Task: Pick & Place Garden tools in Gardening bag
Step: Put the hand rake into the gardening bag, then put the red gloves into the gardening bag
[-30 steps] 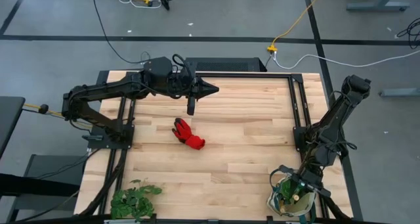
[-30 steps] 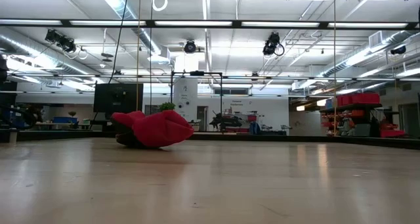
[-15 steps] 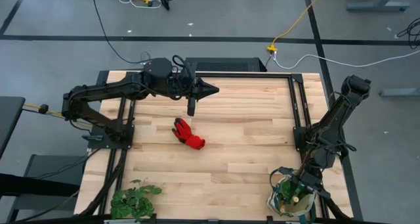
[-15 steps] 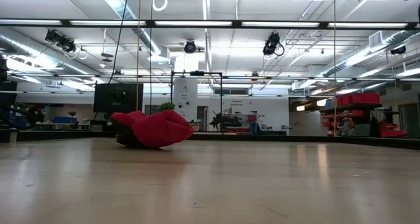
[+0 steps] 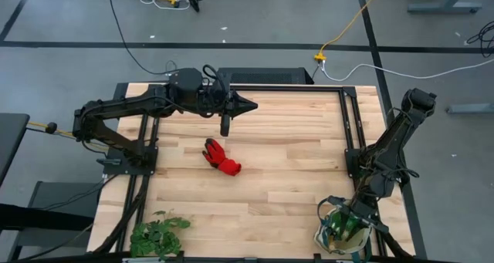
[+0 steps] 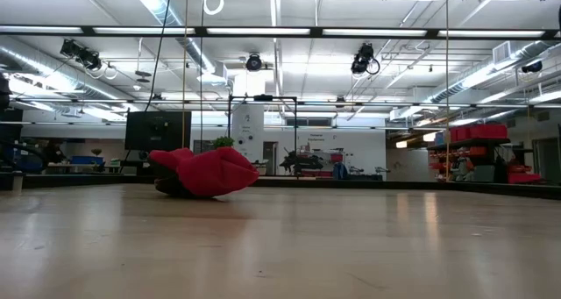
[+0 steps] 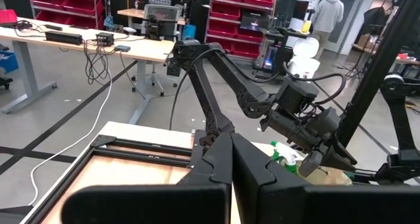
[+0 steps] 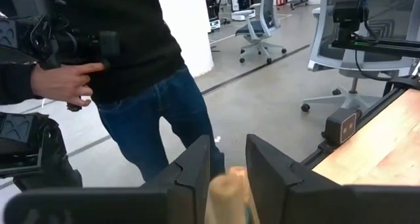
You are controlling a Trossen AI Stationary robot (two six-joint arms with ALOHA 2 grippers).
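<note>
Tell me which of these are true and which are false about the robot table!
1. The red glove lies on the table, with no gripper touching it. True.
2. The right gripper is over the gardening bag, at the table's near right corner. True.
3. The left gripper is holding the red glove. False: it is shut on nothing, up near the table's far edge, away from the glove.
4. The leafy plant bunch sits inside the bag. False: it lies at the near left corner, far from the bag.
5. A pale wooden handle shows between the right gripper's fingers. True.
</note>
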